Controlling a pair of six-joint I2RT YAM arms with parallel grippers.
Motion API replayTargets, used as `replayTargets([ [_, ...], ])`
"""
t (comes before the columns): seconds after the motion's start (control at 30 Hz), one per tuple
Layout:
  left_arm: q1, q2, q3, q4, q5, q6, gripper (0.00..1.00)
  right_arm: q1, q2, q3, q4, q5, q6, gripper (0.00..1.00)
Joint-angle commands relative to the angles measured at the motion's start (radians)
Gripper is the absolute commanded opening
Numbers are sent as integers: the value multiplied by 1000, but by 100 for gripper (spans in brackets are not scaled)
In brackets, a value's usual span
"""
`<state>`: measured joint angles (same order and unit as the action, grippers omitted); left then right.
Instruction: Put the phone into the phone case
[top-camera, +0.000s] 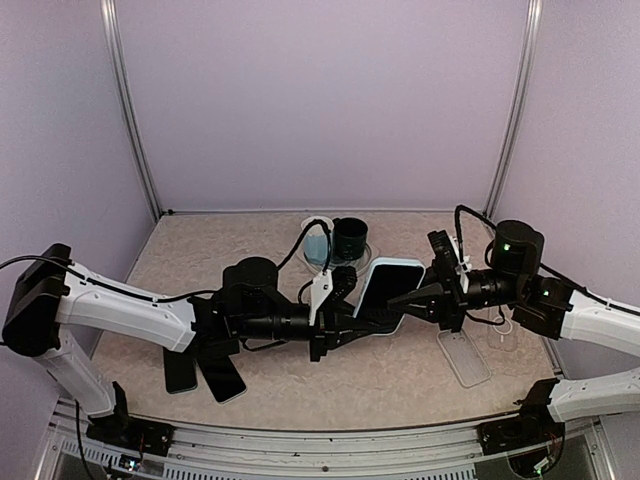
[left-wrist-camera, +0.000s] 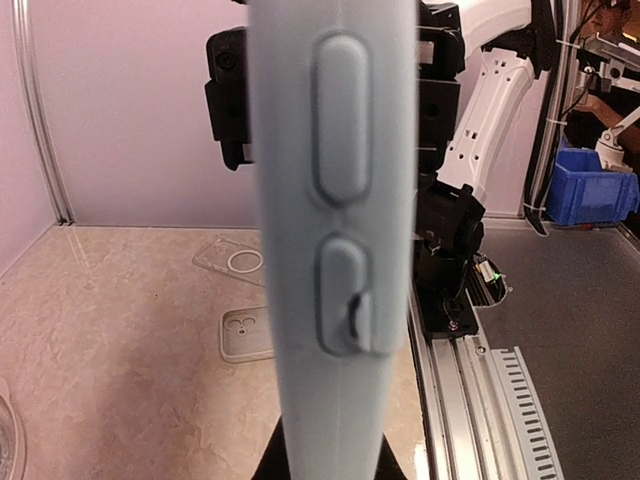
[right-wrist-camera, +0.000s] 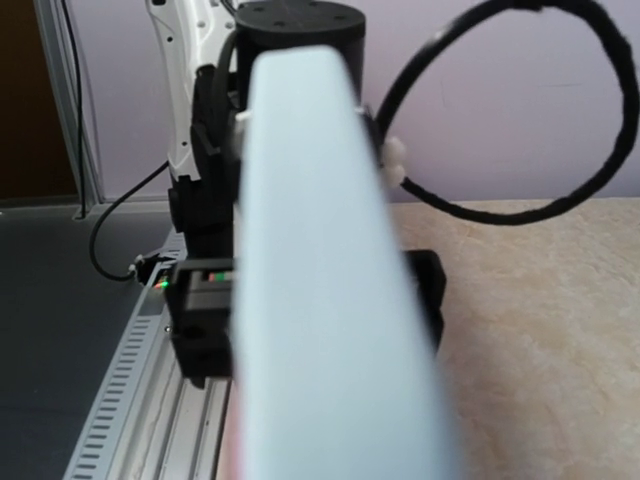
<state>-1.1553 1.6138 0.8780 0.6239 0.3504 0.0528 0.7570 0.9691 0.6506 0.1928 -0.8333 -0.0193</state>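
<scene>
Leftmost, two spare dark phones (top-camera: 205, 377) lie flat on the table (top-camera: 300, 385), apart from the work. Next, the left gripper (top-camera: 345, 300) is nearly closed but easing its hold on the left edge of the pale blue case (top-camera: 398, 264). Its wrist view shows the case (left-wrist-camera: 335, 250) edge-on, button covers facing the lens. The case hangs tilted in the air over mid-table, between the two arms. A dark face inside its rim looks like the phone (top-camera: 380, 285), but I cannot tell whether every corner is seated. On the far side, the right gripper (top-camera: 425, 297) is nearly closed and appears to pinch the opposite edge, which fills its own camera (right-wrist-camera: 320, 300). Further right, a clear case (top-camera: 462, 357) lies unused on the table.

The step in hand looks like the seating itself. Next, one gripper should brace while the other presses the phone home without twisting the case out of either grip.
</scene>
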Motion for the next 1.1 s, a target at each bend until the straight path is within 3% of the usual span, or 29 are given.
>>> replayTargets([
  [0.0, -7, 8, 20, 66, -4, -19, 5, 2, -17, 47, 32, 48, 16, 0],
  [0.07, -6, 4, 13, 60, -32, -23, 46, 2, -12, 50, 11, 79, 18, 0],
  [0.13, -4, -8, -3, 57, -93, -17, 73, 0, -4, 58, -14, 151, 48, 0],
  [0.27, 9, -68, -46, 79, -359, 7, 97, -45, 76, 99, -133, 301, 134, 0],
  [0.37, 36, -92, -32, 44, -664, -19, 99, -96, 173, 116, -187, 271, 224, 0],
  [0.5, 71, -88, -5, -37, -866, -48, 99, -127, 292, 131, -205, 232, 330, 0],
  [0.63, 97, -84, -6, -82, -894, -119, 99, -147, 418, 195, -304, 268, 365, 0],
  [0.87, 114, -36, 38, -171, -822, -185, 98, -169, 546, 205, -209, 61, 434, 0],
  [0.97, 129, -7, 38, -215, -852, -272, 96, -171, 602, 216, -218, 48, 442, 0],
  [1.07, 148, 19, 53, -273, -765, -352, 90, -173, 641, 213, -213, 55, 452, 0],
])
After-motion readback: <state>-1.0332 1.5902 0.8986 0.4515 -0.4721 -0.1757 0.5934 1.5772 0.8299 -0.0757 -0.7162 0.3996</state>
